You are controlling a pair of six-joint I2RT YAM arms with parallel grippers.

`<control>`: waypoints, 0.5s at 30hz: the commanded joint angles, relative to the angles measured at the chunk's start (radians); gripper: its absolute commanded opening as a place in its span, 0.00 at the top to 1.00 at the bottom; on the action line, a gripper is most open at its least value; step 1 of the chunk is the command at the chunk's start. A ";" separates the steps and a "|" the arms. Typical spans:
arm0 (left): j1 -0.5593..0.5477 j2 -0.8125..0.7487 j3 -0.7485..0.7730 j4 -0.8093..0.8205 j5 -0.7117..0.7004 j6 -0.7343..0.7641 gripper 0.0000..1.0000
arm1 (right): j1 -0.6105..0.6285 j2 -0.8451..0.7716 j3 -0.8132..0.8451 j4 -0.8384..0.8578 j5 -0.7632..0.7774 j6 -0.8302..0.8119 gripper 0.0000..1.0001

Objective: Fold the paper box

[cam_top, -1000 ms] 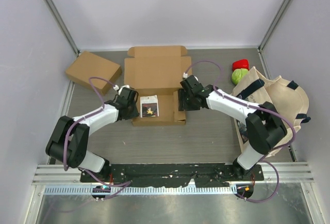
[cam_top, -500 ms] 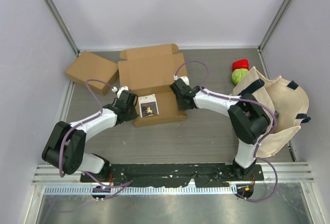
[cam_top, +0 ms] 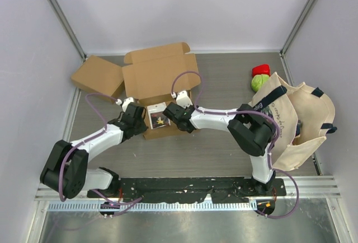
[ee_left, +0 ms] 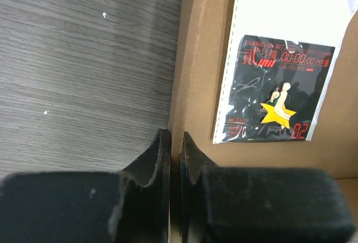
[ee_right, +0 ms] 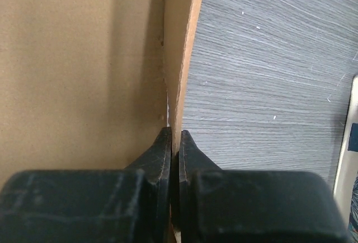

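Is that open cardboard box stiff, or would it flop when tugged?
Probably light yet fairly stiff: the cardboard box has a thin wall, straight between the left fingers. Its creased lid likely hinges easily. The pin packet inside may slide.

Soft, even overhead light keeps the top view sharp, with faint shadows on the grey wood-grain counter (cam_top: 196,159). Wrist views are dimmer: the black left tool (ee_left: 174,136) and black right tool (ee_right: 174,134) sit blurred, shadowing the brown cardboard box (ee_right: 84,58)
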 commanded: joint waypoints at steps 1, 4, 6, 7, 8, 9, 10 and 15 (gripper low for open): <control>-0.001 -0.066 -0.001 0.089 0.049 -0.045 1.00 | -0.024 0.003 -0.129 0.035 -0.081 0.010 0.99; 0.000 -0.090 -0.015 0.089 0.049 -0.032 1.00 | -0.059 -0.144 -0.181 0.120 -0.321 -0.004 0.90; -0.001 -0.099 -0.024 0.083 0.048 -0.026 1.00 | -0.090 -0.206 -0.175 0.137 -0.410 -0.007 0.75; -0.001 -0.100 -0.027 0.083 0.048 -0.023 1.00 | -0.102 -0.218 -0.166 0.134 -0.460 -0.005 0.73; -0.003 -0.100 -0.030 0.080 0.049 -0.022 1.00 | -0.122 -0.227 -0.160 0.135 -0.477 -0.007 0.70; -0.001 -0.102 -0.033 0.080 0.049 -0.022 1.00 | -0.133 -0.232 -0.155 0.132 -0.491 -0.013 0.67; -0.003 -0.103 -0.036 0.077 0.048 -0.019 1.00 | -0.141 -0.234 -0.146 0.132 -0.488 -0.019 0.66; -0.010 -0.122 -0.053 0.069 0.029 -0.009 1.00 | -0.188 -0.212 -0.094 0.118 -0.490 -0.050 0.58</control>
